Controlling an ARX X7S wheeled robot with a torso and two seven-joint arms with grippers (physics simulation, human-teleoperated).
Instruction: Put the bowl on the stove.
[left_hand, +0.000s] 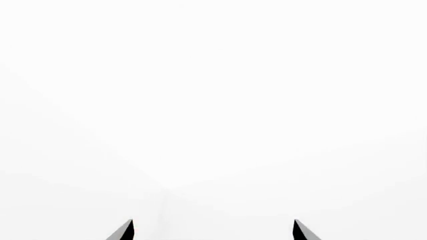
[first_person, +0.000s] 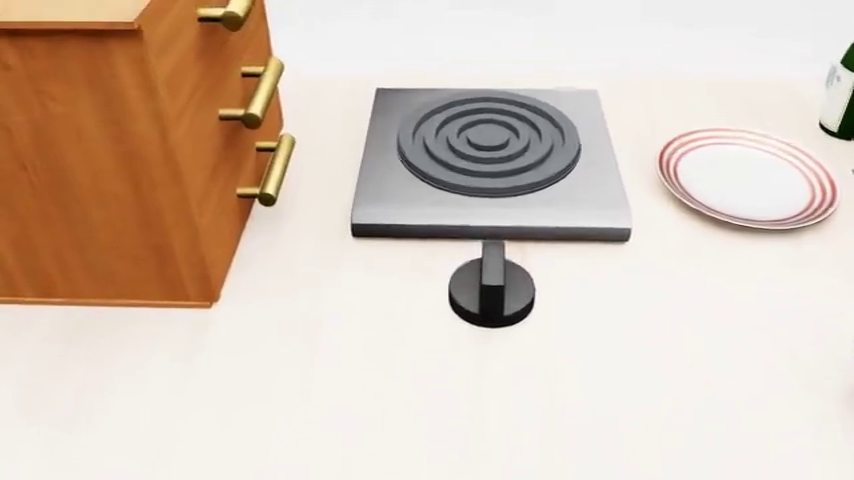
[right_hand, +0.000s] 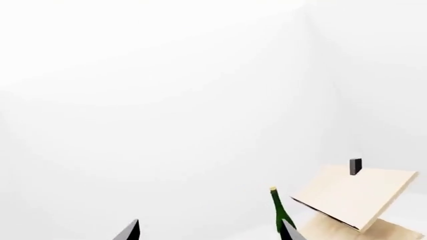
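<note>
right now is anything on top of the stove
Nothing: the stove is bare, its ring burner fully visible from the head view. The bowl is in none of the views. The knob sits in front, off the slab.

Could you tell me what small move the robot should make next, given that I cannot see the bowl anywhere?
Probably turn the head view to search for the bowl. The stove sits bare beside the plate and cabinet, neither arm shows in the head view, and both wrist views face mostly blank white, with the left gripper and right gripper open and empty.
</note>
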